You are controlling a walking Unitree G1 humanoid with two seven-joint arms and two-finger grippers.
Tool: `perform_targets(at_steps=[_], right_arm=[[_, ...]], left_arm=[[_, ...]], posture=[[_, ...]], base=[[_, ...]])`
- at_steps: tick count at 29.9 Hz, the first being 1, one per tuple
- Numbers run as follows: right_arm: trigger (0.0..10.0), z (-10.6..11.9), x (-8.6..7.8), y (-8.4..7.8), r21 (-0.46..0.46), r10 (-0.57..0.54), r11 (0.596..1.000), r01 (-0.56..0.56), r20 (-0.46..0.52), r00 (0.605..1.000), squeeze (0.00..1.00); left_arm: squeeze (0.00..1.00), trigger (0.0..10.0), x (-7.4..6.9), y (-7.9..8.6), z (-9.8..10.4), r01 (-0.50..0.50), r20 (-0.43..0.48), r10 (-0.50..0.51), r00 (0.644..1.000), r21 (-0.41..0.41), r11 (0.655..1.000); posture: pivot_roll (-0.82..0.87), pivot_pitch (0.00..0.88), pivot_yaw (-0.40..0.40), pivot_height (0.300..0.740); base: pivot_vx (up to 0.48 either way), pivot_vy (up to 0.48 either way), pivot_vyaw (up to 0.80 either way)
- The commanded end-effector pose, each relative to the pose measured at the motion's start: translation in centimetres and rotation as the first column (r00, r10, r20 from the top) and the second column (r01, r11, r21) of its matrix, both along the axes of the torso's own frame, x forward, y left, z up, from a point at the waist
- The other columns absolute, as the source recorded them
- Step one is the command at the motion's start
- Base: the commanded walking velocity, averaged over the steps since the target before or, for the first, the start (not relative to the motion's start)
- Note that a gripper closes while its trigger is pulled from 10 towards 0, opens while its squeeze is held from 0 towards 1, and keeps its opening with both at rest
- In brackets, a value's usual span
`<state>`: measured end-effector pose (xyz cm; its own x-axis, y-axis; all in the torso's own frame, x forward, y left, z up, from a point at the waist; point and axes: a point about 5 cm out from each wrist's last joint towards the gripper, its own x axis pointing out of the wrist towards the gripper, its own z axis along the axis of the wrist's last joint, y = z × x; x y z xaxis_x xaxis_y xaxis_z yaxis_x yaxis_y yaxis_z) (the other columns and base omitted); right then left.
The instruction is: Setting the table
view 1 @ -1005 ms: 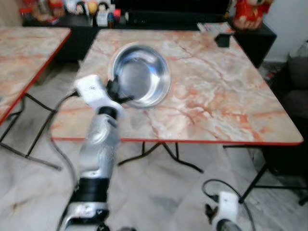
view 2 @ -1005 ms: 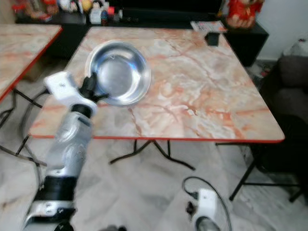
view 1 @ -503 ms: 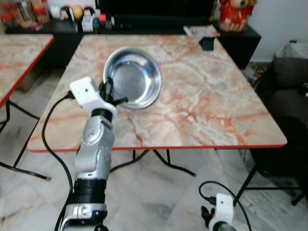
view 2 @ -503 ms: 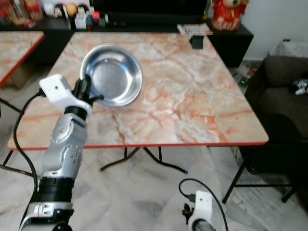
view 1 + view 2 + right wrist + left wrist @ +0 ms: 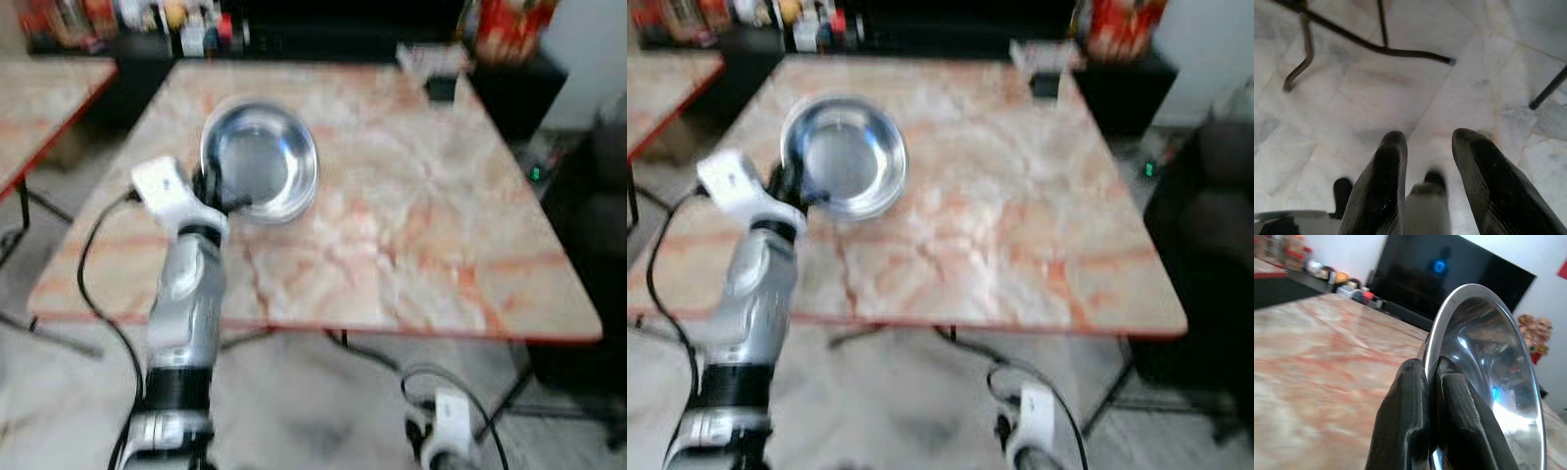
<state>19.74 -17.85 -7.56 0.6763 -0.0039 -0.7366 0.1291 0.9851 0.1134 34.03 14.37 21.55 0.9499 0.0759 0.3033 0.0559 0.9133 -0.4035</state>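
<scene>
A shiny steel bowl is held tilted over the near left part of the marble table. My left gripper is shut on the bowl's near rim; in the left wrist view the two black fingers pinch the bowl's rim between them. My right gripper hangs low by the floor, open with nothing between its fingers, and its wrist sits at the bottom of the head view.
A second marble table stands to the left. A dark cabinet with small items and a red figure runs behind the table. A dark sofa is at the right. Black table legs cross the tiled floor.
The whole picture has shifted and blurred, so the camera moved. The left gripper still holds the bowl, now farther in over the table.
</scene>
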Motion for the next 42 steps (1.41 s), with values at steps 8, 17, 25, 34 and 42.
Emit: perform_targets(at_steps=[8,17,25,34,42], right_arm=[[10.0,-0.3,-0.7,-0.9,-0.012,-0.021,1.000,0.020,-0.025,0.999,0.00],[10.0,-0.3,-0.7,-0.9,-0.010,-0.010,1.000,0.010,-0.028,1.000,0.00],[10.0,-0.3,-0.6,-0.8,-0.011,-0.007,1.000,0.007,-0.027,1.000,0.00],[10.0,-0.3,-0.7,-0.9,-0.010,-0.012,1.000,0.011,-0.030,0.999,0.00],[10.0,-0.3,-0.7,-0.8,-0.009,-0.007,1.000,0.007,-0.031,0.999,0.00]], left_arm=[[0.00,10.0,-0.7,-0.6,-1.7,0.167,-0.113,-0.178,0.978,-0.098,0.981],[0.00,10.0,-0.5,1.1,-2.9,0.076,-0.246,-0.149,0.958,-0.282,0.956],[0.00,10.0,0.0,-0.8,-3.9,0.148,-0.313,-0.287,0.905,-0.400,0.904],[0.00,10.0,1.2,-0.9,-4.2,0.066,-0.414,-0.199,0.888,-0.313,0.947],[0.00,10.0,1.4,-1.7,-5.3,0.067,-0.484,-0.238,0.842,-0.344,0.936]], posture=[[0.01,0.128,-0.040,0.740],[0.02,0.134,-0.048,0.740],[0.01,0.129,-0.047,0.740],[0.01,0.127,-0.045,0.740],[0.00,0.123,-0.045,0.740]], base=[[0.000,0.000,0.00],[0.000,0.000,0.00],[0.000,0.000,0.00],[0.000,0.000,0.00],[0.000,0.000,0.00]])
